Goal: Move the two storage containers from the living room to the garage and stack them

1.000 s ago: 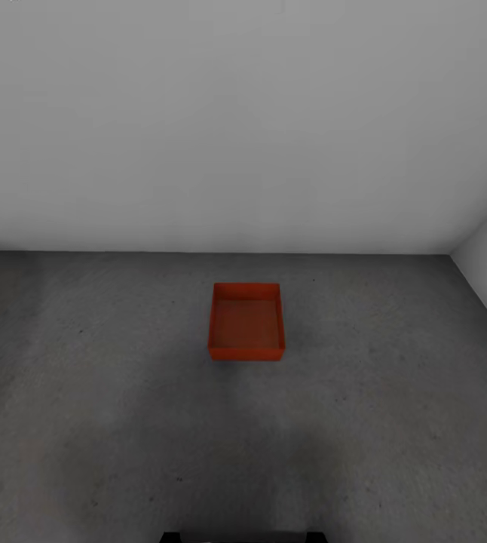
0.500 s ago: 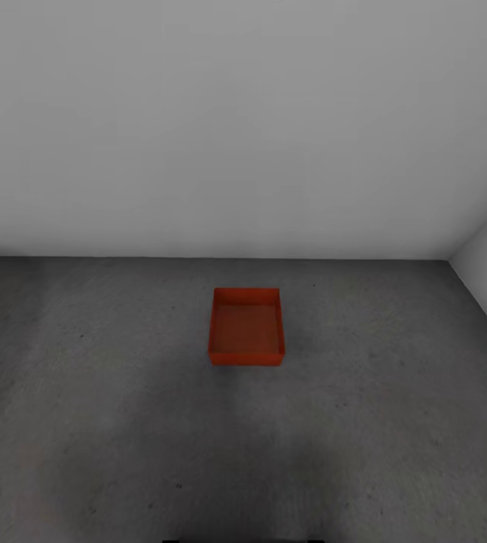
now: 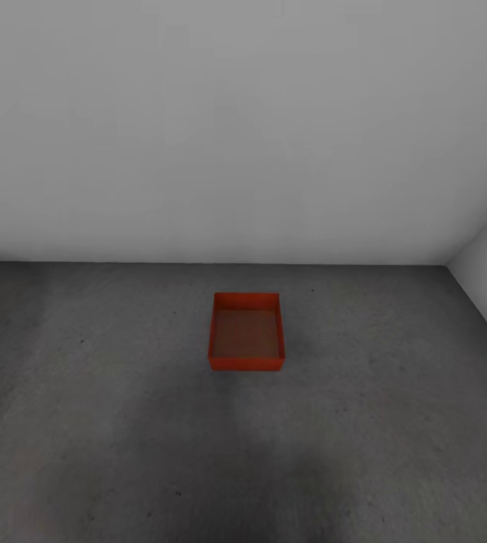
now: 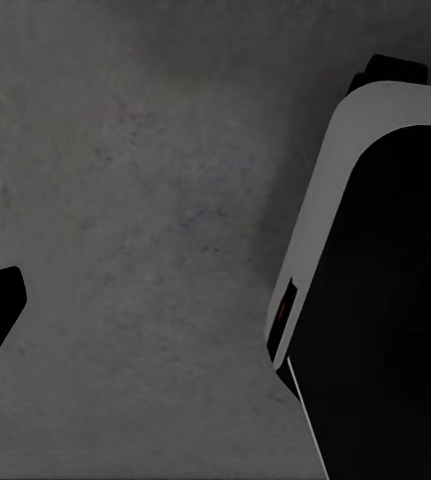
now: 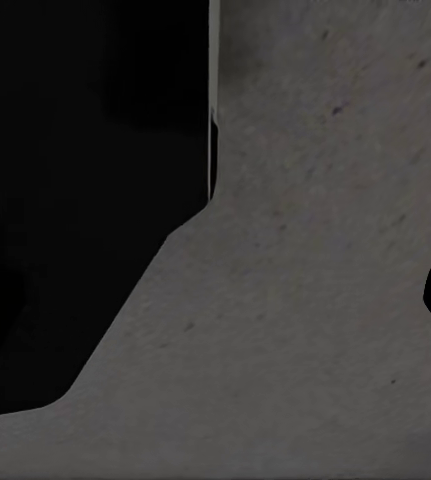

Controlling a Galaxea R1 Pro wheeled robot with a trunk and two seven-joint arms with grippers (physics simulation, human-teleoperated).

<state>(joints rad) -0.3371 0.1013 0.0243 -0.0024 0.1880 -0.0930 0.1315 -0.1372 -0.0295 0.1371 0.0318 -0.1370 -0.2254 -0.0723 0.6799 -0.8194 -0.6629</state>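
With jaws unclear, storage container [image 3: 246, 332] on floor [image 3: 108, 422].

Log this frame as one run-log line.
room: garage | storage container: one, upright, on concrete floor, near back wall | inside: looks bare, nothing stacked on it | grippers: state cannot tell

Both wrist cameras look down beside the robot's dark body [image 4: 385, 300].
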